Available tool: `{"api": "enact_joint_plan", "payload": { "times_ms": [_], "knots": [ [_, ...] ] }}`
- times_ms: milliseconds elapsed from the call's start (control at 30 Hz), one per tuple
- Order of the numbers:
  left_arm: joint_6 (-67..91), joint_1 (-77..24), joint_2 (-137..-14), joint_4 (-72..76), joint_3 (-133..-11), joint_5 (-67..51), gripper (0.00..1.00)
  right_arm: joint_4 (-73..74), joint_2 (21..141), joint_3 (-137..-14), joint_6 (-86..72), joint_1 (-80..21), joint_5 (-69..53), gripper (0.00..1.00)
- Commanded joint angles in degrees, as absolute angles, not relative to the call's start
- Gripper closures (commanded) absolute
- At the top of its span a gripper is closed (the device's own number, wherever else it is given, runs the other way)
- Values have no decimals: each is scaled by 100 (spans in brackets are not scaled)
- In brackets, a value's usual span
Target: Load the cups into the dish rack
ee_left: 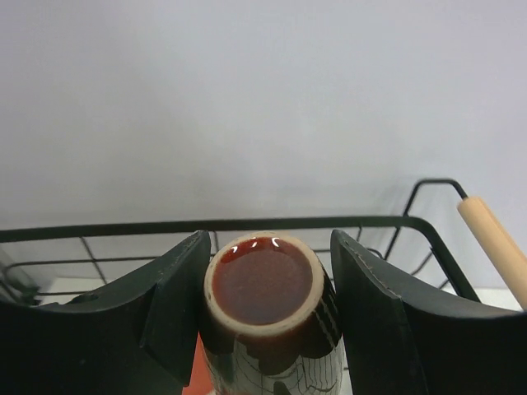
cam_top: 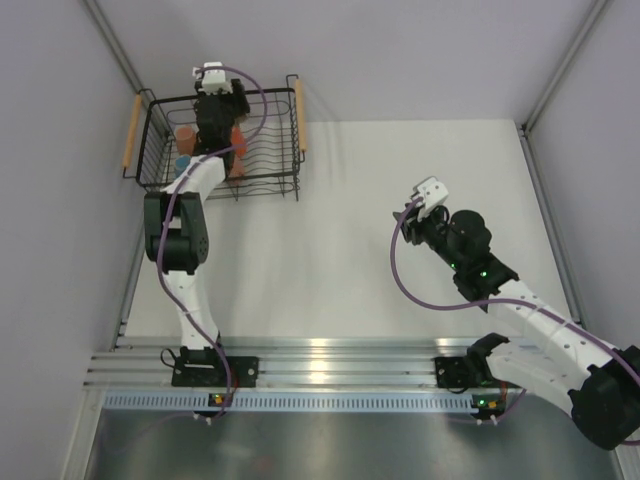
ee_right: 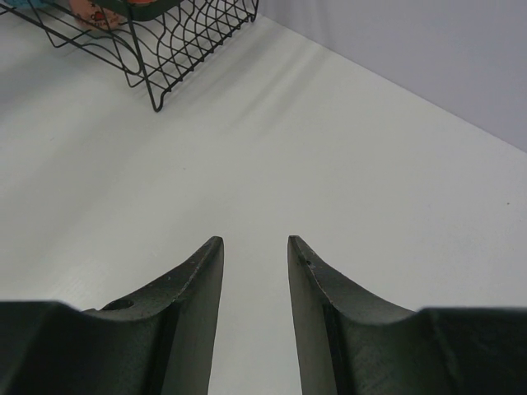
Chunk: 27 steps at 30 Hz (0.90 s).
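Observation:
The black wire dish rack (cam_top: 270,190) stands at the far left of the table. My left gripper (cam_top: 213,102) reaches over its far side and is shut on the dark brown mug (ee_left: 265,284), which is upside down, base up, between the fingers (ee_left: 177,288). The rack's far rim (ee_left: 123,229) runs behind it. A salmon-pink mug (cam_top: 186,135), a light blue mug (cam_top: 183,162) and an orange mug (cam_top: 239,142) sit in the rack, partly hidden by the arm. My right gripper (cam_top: 412,212) is open and empty above the bare table; it also shows in the right wrist view (ee_right: 254,240).
The rack has wooden handles on its left (cam_top: 130,130) and right (cam_top: 299,115); the right one shows in the left wrist view (ee_left: 494,239). The rack's near corner (ee_right: 156,82) shows in the right wrist view. Grey walls enclose the white table (cam_top: 400,290).

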State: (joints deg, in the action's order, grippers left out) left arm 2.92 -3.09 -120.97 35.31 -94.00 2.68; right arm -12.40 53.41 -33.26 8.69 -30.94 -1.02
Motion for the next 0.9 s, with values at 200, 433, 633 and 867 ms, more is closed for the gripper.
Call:
{"api": "enact_joint_plan", "payload": {
  "times_ms": [200, 433, 633, 867],
  "knots": [
    [123, 342, -11417, 3973, -9018, 712, 100, -1450, 5274, -3357, 756, -3015, -272, 62],
    [193, 615, -11426, 4043, -8745, 712, 100, -1398, 5291, -3384, 756, -3023, -255, 62],
    [316, 703, -11470, 4113, -8578, 642, 100, -1380, 5300, -3392, 756, -3015, -237, 62],
    [378, 721, -11531, 4175, -8411, 624, 100, -1380, 5352, -3393, 747, -3015, -237, 62]
  ]
}}
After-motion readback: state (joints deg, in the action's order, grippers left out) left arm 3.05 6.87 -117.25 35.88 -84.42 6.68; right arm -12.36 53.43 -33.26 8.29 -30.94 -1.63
